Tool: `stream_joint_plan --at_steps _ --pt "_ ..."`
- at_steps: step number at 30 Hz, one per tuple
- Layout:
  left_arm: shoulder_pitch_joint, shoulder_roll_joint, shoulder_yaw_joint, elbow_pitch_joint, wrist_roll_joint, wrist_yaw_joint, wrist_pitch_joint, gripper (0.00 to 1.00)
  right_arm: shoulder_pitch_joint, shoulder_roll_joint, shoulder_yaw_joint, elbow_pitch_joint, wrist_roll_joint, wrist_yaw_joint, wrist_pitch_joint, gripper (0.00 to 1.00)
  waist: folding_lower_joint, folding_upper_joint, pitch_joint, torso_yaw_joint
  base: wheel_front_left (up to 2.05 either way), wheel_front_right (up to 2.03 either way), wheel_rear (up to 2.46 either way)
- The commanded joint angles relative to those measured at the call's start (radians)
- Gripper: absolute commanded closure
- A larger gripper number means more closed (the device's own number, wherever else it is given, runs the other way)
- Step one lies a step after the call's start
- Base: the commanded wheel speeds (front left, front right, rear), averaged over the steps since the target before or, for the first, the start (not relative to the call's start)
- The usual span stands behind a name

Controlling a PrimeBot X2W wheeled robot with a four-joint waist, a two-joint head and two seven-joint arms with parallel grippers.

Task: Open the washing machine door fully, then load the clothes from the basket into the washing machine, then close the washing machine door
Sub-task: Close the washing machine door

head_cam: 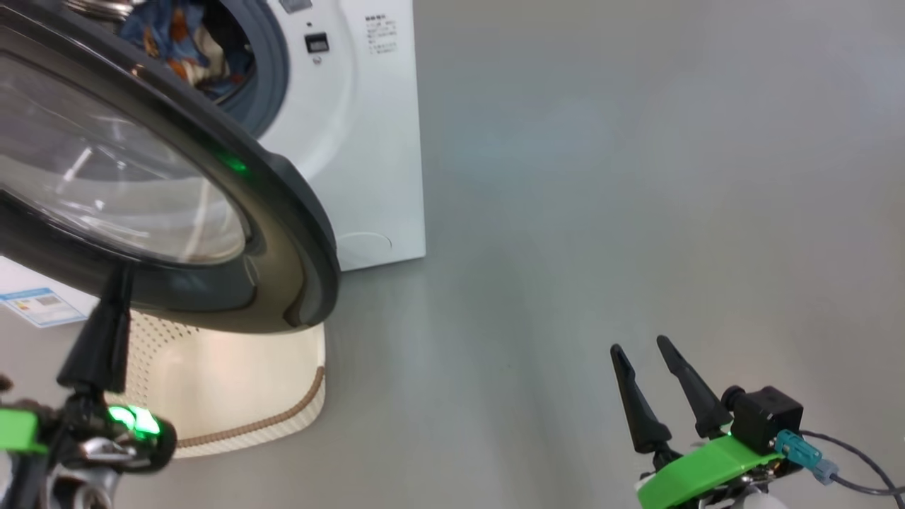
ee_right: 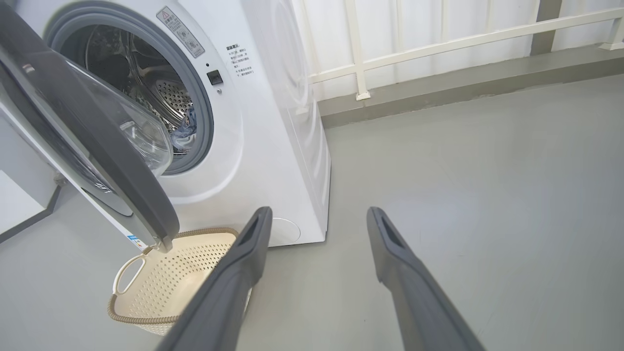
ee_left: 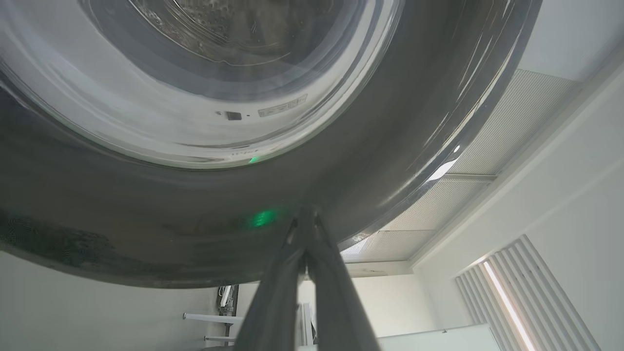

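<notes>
While you look down through the head camera, a plain grey floor spreads across the right and centre of the frame. At the upper left stands the washing machine, white and boxy, its round opening ringed by a grey-blue gasket.

Across the left of the frame, the washing machine door stands swung out from the machine, partly open. Its wide black rim surrounds a bulging clear glass bowl.

Below the door, at the lower left, the basket sits on the floor just beside the machine's front. It is cream, with perforated sides and a brown woven-look rim, and the door's lower edge overlaps it in this view.

The clothes lie inside the machine's opening at the top left of the frame: blue fabric with an orange-brown print.

Your left gripper rises from the lower left, its two dark fingers pressed together into a single point and gripping nothing. In the left wrist camera, the closed tips meet the door's glossy black rim near the frame's centre.

Your right gripper sits at the lower right, fingers spread wide and empty over the floor, well apart from the machine.

A small blue label sticker shows at the left edge, on the machine's white front under the door.
</notes>
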Motion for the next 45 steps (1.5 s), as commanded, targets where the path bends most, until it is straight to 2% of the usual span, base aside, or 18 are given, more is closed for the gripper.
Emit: stream_joint_plan --at_steps 1,7,8,9,10,11,16,21,27,32,36,39,45 --pt "0.022 0.028 0.018 -0.039 0.005 -0.007 -0.024 1.0 0.015 0.002 0.028 -0.018 0.007 0.006 -0.005 0.0 0.0 0.0 -0.026 0.016 0.0 0.0 0.0" --pt "0.122 0.028 -0.015 -0.09 0.015 -0.007 -0.121 1.0 0.026 0.002 0.025 -0.013 0.009 0.006 -0.005 0.0 0.0 0.0 -0.058 0.035 0.0 0.0 0.0" --pt "0.136 0.028 -0.02 -0.095 0.017 -0.007 -0.136 0.9 0.028 0.002 0.024 -0.013 0.01 0.006 -0.005 0.0 0.0 0.0 -0.061 0.038 0.0 0.0 0.0" --pt "0.148 0.028 -0.024 -0.098 0.017 -0.007 -0.15 0.73 0.03 0.002 0.024 -0.014 0.011 0.006 -0.005 0.0 0.0 0.0 -0.064 0.042 0.0 0.0 0.0" --pt "0.159 0.028 -0.027 -0.101 0.016 -0.007 -0.165 0.32 0.033 0.002 0.023 -0.014 0.012 0.006 -0.005 0.0 0.0 0.0 -0.068 0.045 0.0 0.0 0.0" --pt "0.168 0.028 -0.029 -0.104 0.015 -0.007 -0.18 0.0 0.034 0.002 0.025 -0.014 0.014 0.006 -0.005 0.0 0.0 0.0 -0.07 0.047 0.0 0.0 0.0" --pt "0.197 0.028 -0.037 -0.122 0.028 -0.007 -0.232 0.0 0.039 0.002 0.027 -0.013 0.018 0.006 -0.005 0.0 0.0 0.0 -0.08 0.054 0.0 0.0 0.0" --pt "0.216 0.028 -0.027 -0.166 0.119 -0.007 -0.329 0.0 0.044 0.002 0.028 -0.016 0.018 0.006 -0.005 0.0 0.0 0.0 -0.089 0.06 0.0 0.0 0.0" --pt "0.246 0.047 -0.061 -0.21 0.331 -0.007 -0.461 0.0 0.051 0.002 0.025 -0.017 0.016 0.006 -0.005 0.0 0.0 0.0 -0.1 0.062 0.0 0.0 0.0" --pt "0.281 0.137 -0.167 -0.209 0.52 -0.007 -0.67 0.0 0.056 0.002 0.026 -0.016 0.015 0.006 -0.005 0.0 0.0 0.0 -0.112 0.061 0.0 0.0 0.0" --pt "0.304 0.192 -0.216 -0.173 0.656 -0.007 -0.732 0.0 0.06 0.002 0.026 -0.018 0.012 0.006 -0.005 0.0 0.0 0.0 -0.122 0.058 0.0 0.0 0.0" --pt "0.303 0.175 -0.165 -0.168 0.801 -0.007 -0.734 0.0 0.063 0.002 0.022 -0.02 0.01 0.006 -0.005 0.0 0.0 0.0 -0.126 0.06 0.0 0.0 0.0" --pt "0.315 0.13 -0.123 -0.186 1.064 -0.007 -0.735 0.0 0.064 0.002 0.022 -0.023 0.005 0.006 -0.005 0.0 0.0 0.0 -0.128 0.06 0.0 0.0 0.0"
